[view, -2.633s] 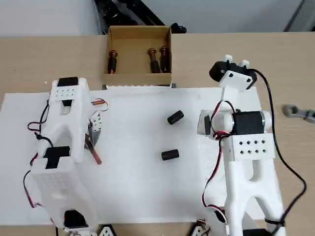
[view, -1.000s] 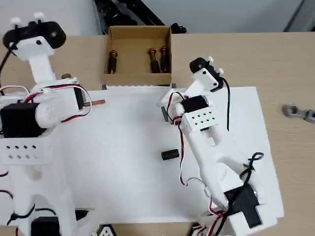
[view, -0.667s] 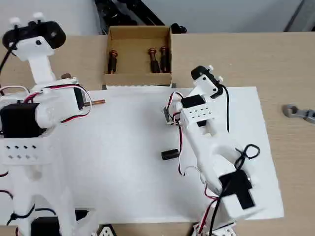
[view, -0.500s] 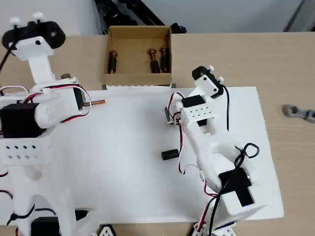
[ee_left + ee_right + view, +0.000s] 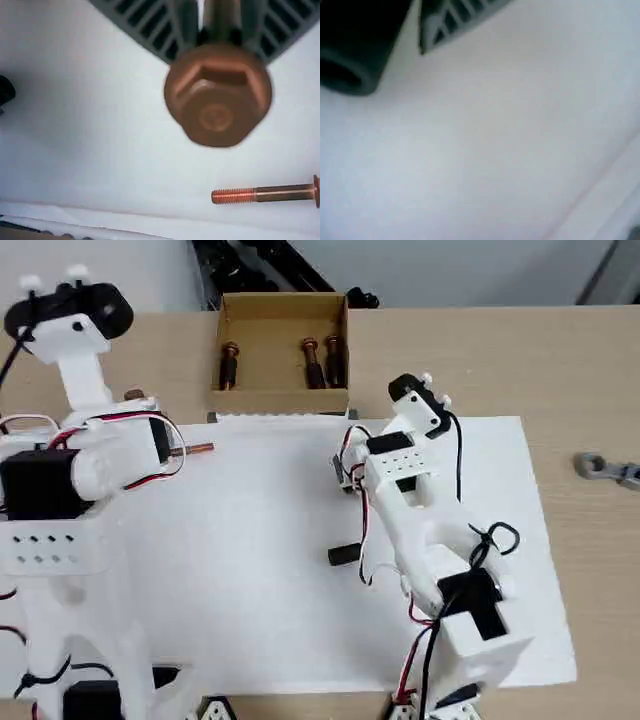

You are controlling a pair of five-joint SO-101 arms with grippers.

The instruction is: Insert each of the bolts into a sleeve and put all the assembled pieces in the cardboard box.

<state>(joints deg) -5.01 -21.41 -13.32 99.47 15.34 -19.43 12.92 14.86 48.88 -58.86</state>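
gripping a copper bolt by its shank, the left claw holds it roughly upright and clear of the white sheet at the left side of the bench, with the hex head toward its own wrist camera and the threaded tip pointing down toward the sheet. across from it, the right claw sits low at a black sleeve lying on the sheet just in front of the cardboard box. the right wrist view shows the sleeve's open bore close up, but whether that claw has closed on the sleeve cannot be told.

a second sleeve lies loose on the sheet, nearer the arms' bases, and a spare bolt lies flat on the sheet, apart from the held one. three assembled pieces already lie in the box. a metal tool rests on the bare bench well off to the right.

the step in hand looks to be the fourth pairing: the bolt is up and ready, and the sleeve is being taken. the next move calls for a sure hold on the sleeve, then a lift and a turn so that its bore faces the bolt's tip. the two arms would then meet on one line, since a small tilt would likely jam the thread at the sleeve's mouth. one bolt and one sleeve would be left after that.
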